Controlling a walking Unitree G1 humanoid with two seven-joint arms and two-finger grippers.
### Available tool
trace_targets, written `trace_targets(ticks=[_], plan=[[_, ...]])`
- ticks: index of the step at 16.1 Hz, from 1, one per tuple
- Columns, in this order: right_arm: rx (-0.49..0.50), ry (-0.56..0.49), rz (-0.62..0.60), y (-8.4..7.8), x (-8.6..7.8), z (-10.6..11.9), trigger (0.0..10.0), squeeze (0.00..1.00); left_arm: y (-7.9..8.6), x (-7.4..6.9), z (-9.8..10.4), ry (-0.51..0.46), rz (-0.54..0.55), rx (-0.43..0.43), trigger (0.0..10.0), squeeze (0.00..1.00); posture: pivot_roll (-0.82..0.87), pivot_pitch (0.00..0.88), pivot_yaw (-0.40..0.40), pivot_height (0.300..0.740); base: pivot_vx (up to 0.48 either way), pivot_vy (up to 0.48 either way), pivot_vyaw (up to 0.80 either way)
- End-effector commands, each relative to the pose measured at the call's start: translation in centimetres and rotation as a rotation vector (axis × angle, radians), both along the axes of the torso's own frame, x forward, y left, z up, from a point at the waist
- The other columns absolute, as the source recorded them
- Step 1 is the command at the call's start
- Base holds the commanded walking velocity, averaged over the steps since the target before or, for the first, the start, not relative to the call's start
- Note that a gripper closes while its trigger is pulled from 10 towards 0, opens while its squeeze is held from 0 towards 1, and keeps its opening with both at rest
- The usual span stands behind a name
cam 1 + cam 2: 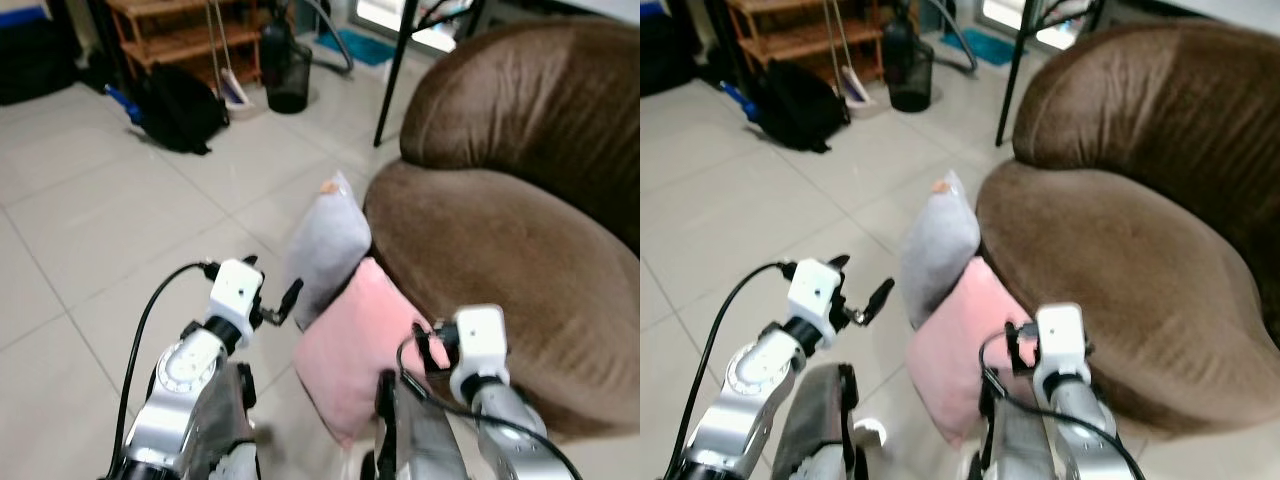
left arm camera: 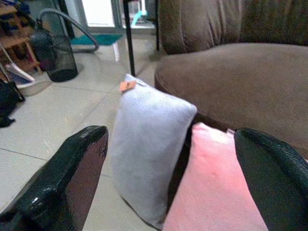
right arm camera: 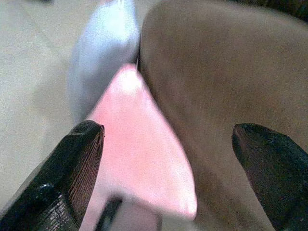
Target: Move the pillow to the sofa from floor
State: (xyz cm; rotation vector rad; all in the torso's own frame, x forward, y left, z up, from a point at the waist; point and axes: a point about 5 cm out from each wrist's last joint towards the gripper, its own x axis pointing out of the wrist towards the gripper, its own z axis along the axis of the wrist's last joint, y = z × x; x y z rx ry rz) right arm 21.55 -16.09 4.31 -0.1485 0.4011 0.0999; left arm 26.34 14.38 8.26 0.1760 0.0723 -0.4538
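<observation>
A grey pillow and a pink pillow stand on edge on the tiled floor, side by side. Both lean against the front of the brown sofa. My left gripper is open and hangs just left of the grey pillow, a short way off it. In the left wrist view both pillows lie between its fingers. My right gripper is open above the pink pillow, at the sofa's front edge. Neither gripper holds anything.
A black backpack lies on the floor at the back left, before a wooden shelf. A black bin and a dark table leg stand behind the pillows. Open tiled floor lies to the left.
</observation>
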Motion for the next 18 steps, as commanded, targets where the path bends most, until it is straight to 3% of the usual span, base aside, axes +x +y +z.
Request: trace_targets(ticks=[1,3,5,10,16,18], plan=[[-0.024,0.057,0.040,0.2,-0.3,-0.8,10.0,0.00,-0.1,-0.2,-0.4,0.014,-0.013,0.012,10.0,0.00,0.00,0.123,-0.061,0.545,0.000,0.000,0.00],[-0.041,0.113,0.107,0.8,-0.5,-2.0,10.0,0.00,0.0,-0.6,-0.7,0.023,-0.015,0.031,10.0,0.00,0.01,0.127,-0.075,0.545,0.000,0.000,0.00],[-0.035,0.101,0.095,0.8,0.0,-1.9,10.0,0.00,0.2,-0.7,-0.7,0.019,-0.004,0.038,10.0,0.00,0.01,0.128,-0.082,0.545,0.000,0.000,0.00],[0.049,-0.044,-0.012,0.1,1.4,0.2,10.0,0.00,0.1,-1.0,0.0,-0.021,-0.007,-0.015,10.0,0.00,0.02,0.126,-0.089,0.545,0.000,0.000,0.00],[0.060,-0.048,-0.013,0.1,0.9,0.2,10.0,0.00,-0.4,-0.6,0.3,-0.050,-0.044,0.001,10.0,0.00,0.01,0.127,-0.077,0.545,0.000,-0.212,-0.80],[0.061,-0.058,-0.007,0.2,0.9,0.3,10.0,0.00,-0.2,-0.4,0.2,-0.041,-0.023,-0.004,10.0,0.00,0.00,0.131,-0.072,0.545,0.000,0.000,0.00]])
